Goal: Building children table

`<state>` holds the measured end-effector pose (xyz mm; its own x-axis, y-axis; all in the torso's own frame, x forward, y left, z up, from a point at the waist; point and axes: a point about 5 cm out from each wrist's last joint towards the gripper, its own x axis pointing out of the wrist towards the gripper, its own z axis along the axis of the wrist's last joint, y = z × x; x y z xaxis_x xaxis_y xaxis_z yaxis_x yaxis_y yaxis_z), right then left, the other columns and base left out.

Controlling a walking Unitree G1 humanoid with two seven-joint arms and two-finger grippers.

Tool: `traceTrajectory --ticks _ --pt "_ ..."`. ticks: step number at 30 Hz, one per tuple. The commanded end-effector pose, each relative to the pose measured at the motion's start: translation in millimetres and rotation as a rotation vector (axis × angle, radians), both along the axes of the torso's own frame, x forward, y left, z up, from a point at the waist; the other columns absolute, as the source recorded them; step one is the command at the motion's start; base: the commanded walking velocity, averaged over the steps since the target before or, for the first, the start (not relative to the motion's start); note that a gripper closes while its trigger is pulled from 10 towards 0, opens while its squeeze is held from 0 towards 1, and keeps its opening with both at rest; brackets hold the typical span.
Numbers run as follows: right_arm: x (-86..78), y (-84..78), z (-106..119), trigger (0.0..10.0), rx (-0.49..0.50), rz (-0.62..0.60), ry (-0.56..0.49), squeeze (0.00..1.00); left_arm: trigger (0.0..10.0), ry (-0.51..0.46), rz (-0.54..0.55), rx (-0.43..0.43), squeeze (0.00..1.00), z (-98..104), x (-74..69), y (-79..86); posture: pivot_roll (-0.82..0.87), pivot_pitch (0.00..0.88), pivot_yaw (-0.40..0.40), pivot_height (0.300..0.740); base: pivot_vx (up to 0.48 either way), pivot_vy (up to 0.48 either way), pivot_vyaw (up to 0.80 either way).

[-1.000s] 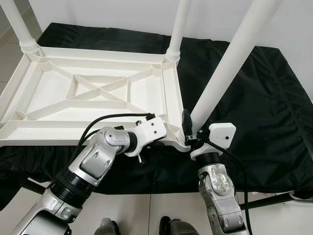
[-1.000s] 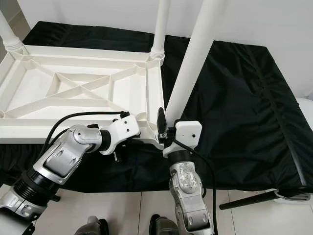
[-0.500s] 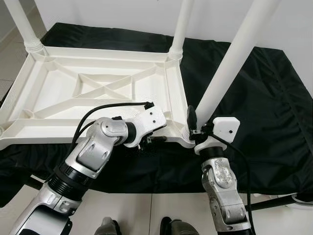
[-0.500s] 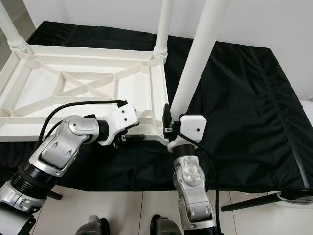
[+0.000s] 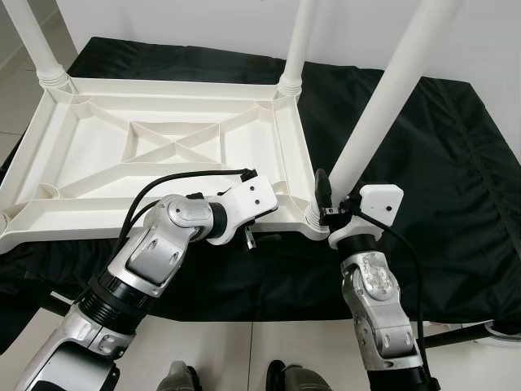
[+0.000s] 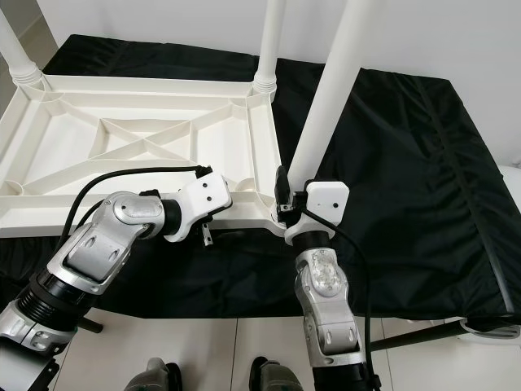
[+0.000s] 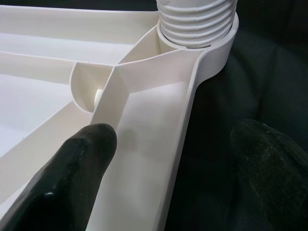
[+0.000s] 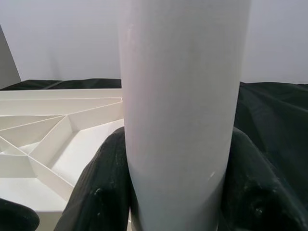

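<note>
- White plastic tabletop (image 5: 163,155) lies upside down, ribbed underside up, on a black cloth (image 5: 423,179).
- Two legs stand upright in the far corner sockets: far-left leg (image 5: 37,45), far-right leg (image 5: 297,49).
- Third leg (image 5: 383,98) stands in the near-right corner socket (image 7: 202,43), leaning slightly to the robot's right. Wrist view shows its threaded base sitting in the socket ring.
- Near-left corner: open round socket (image 5: 45,192), no leg in it.
- Right gripper (image 5: 326,199) is at the base of the third leg. Jaws closed around it; right wrist view shows one black finger (image 8: 103,187) pressed to each side of the tube.
- Left gripper (image 5: 252,236) is at the near long rim (image 5: 146,224) of the tabletop, just left of the third leg's corner. Jaws straddle the rim: one finger (image 7: 72,168) over the inner floor, the other outside over the cloth. Gap is wide; contact with the rim cannot be told.
- Black cable (image 5: 179,183) loops from the left forearm over the tabletop's near edge.
- Cloth is wrinkled, drapes over the front edge towards a light tiled floor (image 5: 244,350).
- Plain white wall (image 5: 203,20) behind.
- The robot's own feet (image 5: 285,379) are at the bottom of the view.
</note>
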<state>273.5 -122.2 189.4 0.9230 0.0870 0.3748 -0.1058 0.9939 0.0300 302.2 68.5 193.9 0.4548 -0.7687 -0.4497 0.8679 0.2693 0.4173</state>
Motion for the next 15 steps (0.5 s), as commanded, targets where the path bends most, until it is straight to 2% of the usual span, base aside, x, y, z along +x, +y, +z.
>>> traceTrajectory --ticks 1,10,15 --pt "2.6 -6.4 -2.8 10.0 0.011 -0.012 0.026 0.00 10.0 -0.022 -0.003 -0.003 0.00 3.3 0.9 -1.9 0.01 0.142 -0.057 0.740 0.000 0.000 0.00" --pt "9.0 -7.9 25.8 10.0 0.028 0.041 -0.079 0.00 10.0 -0.026 0.013 -0.015 0.00 5.0 5.1 -3.1 0.01 0.130 -0.055 0.740 0.000 0.000 0.00" --pt "12.1 -9.5 46.9 10.0 0.018 0.098 -0.175 0.00 10.0 -0.031 0.032 -0.022 0.00 5.7 8.0 -1.9 0.01 0.127 -0.057 0.740 0.000 0.000 0.00"
